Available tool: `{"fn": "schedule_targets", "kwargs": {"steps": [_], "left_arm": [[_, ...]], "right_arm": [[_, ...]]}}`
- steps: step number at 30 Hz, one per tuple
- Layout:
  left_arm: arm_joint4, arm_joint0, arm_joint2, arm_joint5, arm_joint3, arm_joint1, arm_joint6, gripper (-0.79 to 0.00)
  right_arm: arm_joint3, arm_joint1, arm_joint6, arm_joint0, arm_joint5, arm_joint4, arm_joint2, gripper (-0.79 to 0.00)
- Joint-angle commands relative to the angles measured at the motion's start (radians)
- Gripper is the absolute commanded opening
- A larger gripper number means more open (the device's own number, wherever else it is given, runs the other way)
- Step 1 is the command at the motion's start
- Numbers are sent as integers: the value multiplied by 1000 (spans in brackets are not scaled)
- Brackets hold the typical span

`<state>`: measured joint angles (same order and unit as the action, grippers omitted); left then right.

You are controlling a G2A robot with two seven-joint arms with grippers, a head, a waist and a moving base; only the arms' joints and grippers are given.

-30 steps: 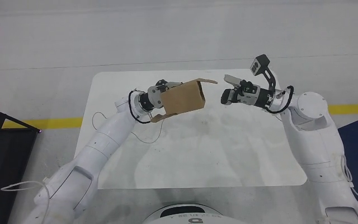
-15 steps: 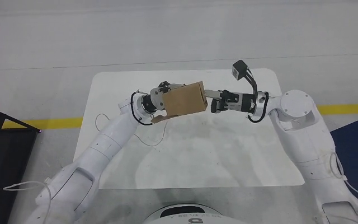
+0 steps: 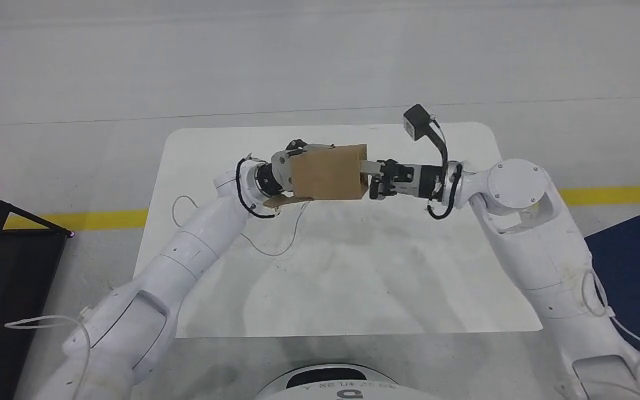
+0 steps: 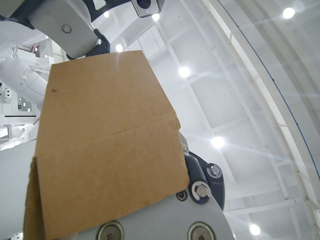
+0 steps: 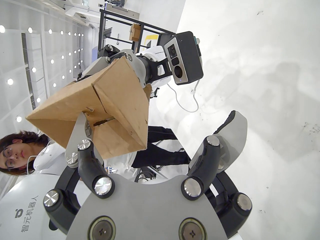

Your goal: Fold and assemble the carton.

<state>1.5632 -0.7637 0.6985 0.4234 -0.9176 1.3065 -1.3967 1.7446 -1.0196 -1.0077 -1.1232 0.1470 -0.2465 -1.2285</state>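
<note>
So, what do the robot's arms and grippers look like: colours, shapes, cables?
The arms are glossy white shells, black at the wrists. Black cables loop round the wrists; a thin white cable hangs off the left arm. The left gripper and right gripper have grey metal plates, black links with silver pins and pale grey fingers. Each wrist carries a black camera.

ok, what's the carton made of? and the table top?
Carton: brown cardboard, matte and uncoated; scored fold line and rough cut edges show, probably corrugated. Table: smooth white matte top, faintly scuffed; laminate or plastic, cannot tell which.
</note>
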Motion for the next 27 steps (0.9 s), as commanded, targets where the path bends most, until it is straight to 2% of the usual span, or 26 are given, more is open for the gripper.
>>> {"fn": "schedule_targets", "kwargs": {"steps": [1, 7, 20, 27], "left_arm": [[5, 3, -6, -4, 4, 0, -4, -785], [23, 10, -14, -18, 22, 0, -18, -785], [61, 12, -36, -27, 21, -4, -27, -785], [110, 14, -61, -25, 27, -7, -25, -785]], "right_arm": [[3, -1, 6, 2, 1, 4, 8, 0], [4, 2, 7, -8, -8, -20, -12, 0], [24, 27, 20, -133, -75, -142, -209, 0], [35, 32, 29, -179, -111, -201, -266, 0]]}}
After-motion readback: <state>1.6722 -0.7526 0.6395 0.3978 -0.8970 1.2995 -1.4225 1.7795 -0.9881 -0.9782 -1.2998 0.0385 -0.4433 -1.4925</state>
